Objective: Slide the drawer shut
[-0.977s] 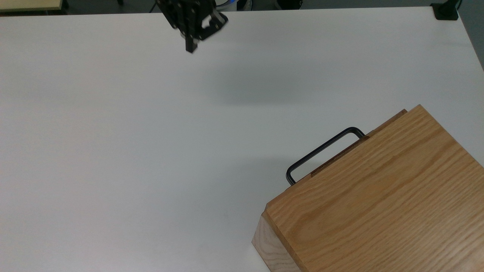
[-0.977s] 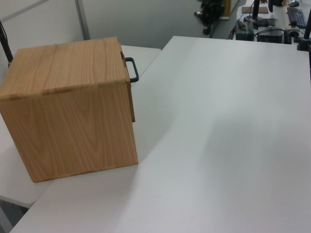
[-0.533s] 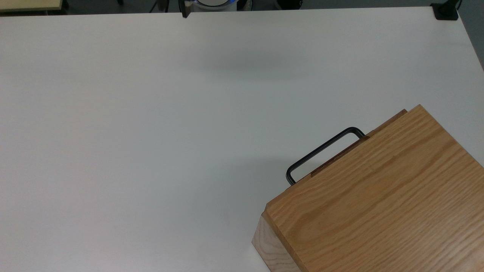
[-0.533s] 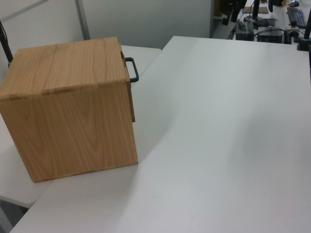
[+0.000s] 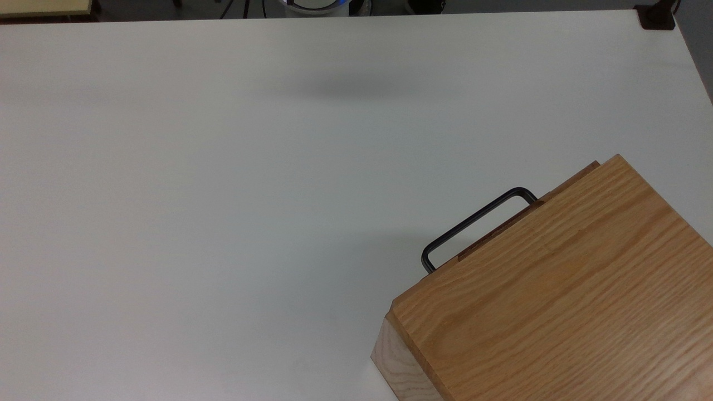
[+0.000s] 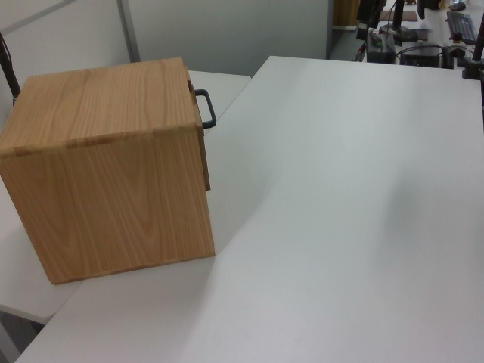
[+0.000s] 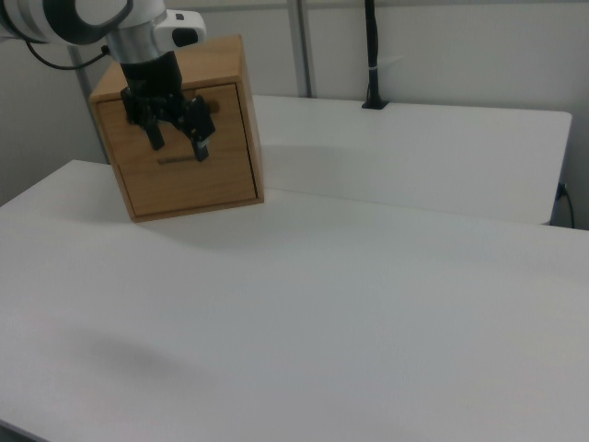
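Drawer (image 7: 189, 138) sits pushed into cabinet (image 5: 557, 301), front panel near flush, black handle (image 5: 473, 223) protruding over white table (image 5: 223, 195). Gripper (image 7: 175, 138) hangs raised, fingers spread, empty; in right view overlaps drawer front, depth gap cannot be judged. Sliding axis runs perpendicular to panel. No readable writing or labels.

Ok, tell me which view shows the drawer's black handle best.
The top view: the handle shows as a full U-shaped loop sticking out from the drawer front over the white table. In the left view the handle is seen edge-on beside the cabinet. In the right view the pincer hangs in front of the drawer front.
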You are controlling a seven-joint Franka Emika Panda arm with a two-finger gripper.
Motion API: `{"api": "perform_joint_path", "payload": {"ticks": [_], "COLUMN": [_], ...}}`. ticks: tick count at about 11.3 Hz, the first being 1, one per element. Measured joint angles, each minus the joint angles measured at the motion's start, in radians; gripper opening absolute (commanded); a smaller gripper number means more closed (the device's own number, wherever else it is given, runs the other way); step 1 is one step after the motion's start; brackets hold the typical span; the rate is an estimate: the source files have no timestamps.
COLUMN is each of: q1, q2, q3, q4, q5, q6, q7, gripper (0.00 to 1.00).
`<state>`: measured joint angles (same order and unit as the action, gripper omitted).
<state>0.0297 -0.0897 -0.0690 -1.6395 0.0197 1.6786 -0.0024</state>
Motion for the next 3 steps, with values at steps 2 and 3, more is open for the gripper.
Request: {"api": "perform_joint_path", "payload": {"ticks": [2, 3], "q1": [0.001, 0.003], "q2": [0.000, 0.000], "q3": [0.000, 0.001], "q4": [0.000, -0.001], "q5": [0.000, 0.000], "q6": [0.000, 0.000], "q7": [-0.010, -0.010], "gripper": [1.00, 1.00]}}
